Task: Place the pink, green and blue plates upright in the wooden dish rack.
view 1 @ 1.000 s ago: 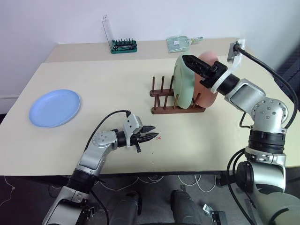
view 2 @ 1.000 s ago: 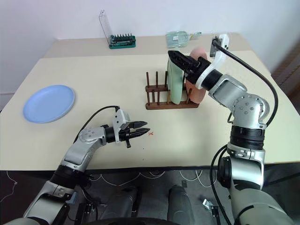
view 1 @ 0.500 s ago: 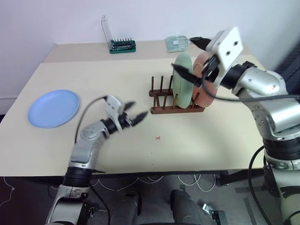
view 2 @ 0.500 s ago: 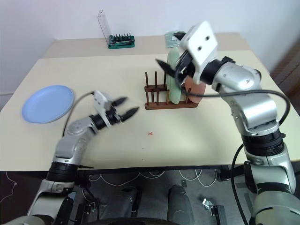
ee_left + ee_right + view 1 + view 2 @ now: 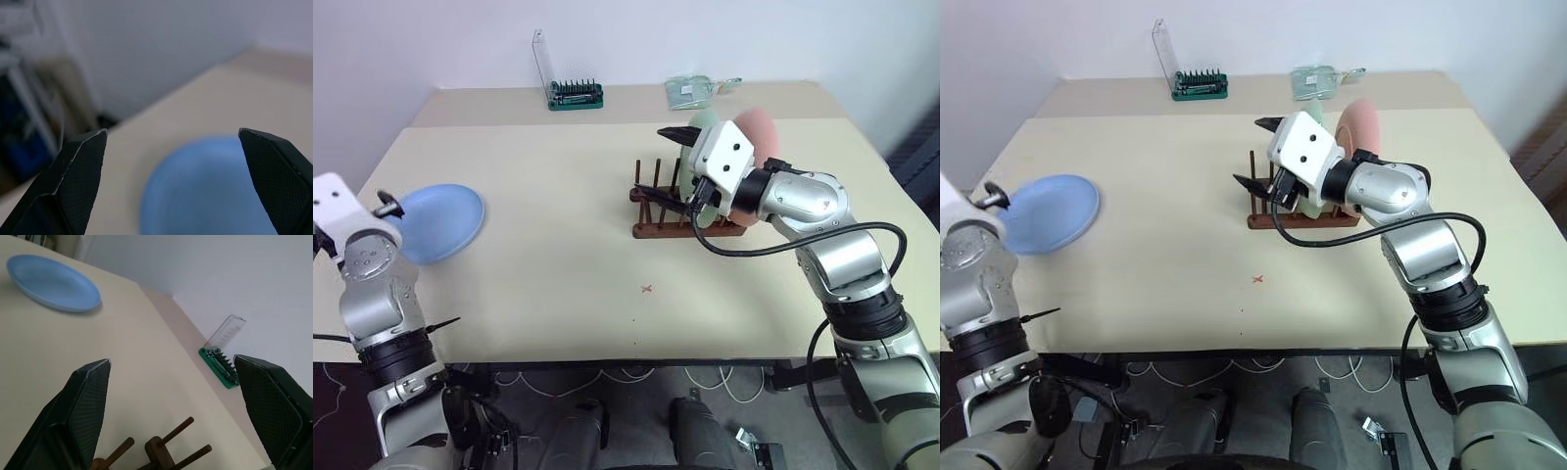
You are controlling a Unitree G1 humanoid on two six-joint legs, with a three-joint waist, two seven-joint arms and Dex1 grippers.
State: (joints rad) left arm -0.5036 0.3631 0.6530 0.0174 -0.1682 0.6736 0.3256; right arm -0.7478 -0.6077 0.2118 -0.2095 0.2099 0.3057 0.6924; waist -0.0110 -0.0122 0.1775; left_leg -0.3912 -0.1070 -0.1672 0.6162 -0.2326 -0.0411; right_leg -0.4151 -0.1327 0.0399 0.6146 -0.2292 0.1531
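Pink plate and green plate, seen from the head: both up on edge in the wooden dish rack, side by side, pink at the right end, green just left of it. Some empty pegs at the rack's left end. Blue plate not in the rack yet. Lying flat on the table, far off to the left, well apart from the rack. Left arm at the table's left edge, right beside the blue plate. Right gripper up by the rack, in front of the green plate and over the empty pegs. Fingers spread wide, one high and one low, with nothing between them. Hard to tell if the low finger touches a peg. Small red mark on the bare table, nearer the front edge. Green tool holder with its clear lid up, far back by the wall. Clear bag back there too, behind the rack.

From the left wrist: left gripper with both black fingers far apart, let go, holding nothing. Blue plate just ahead, low between the two fingers, blurry, flat on the table. No touch between fingers and plate.

From the right wrist: two black fingers wide apart again, empty. A few dark rack pegs poking up close between them. Blue plate far away across the table. Green tool holder off to the side, by the wall.
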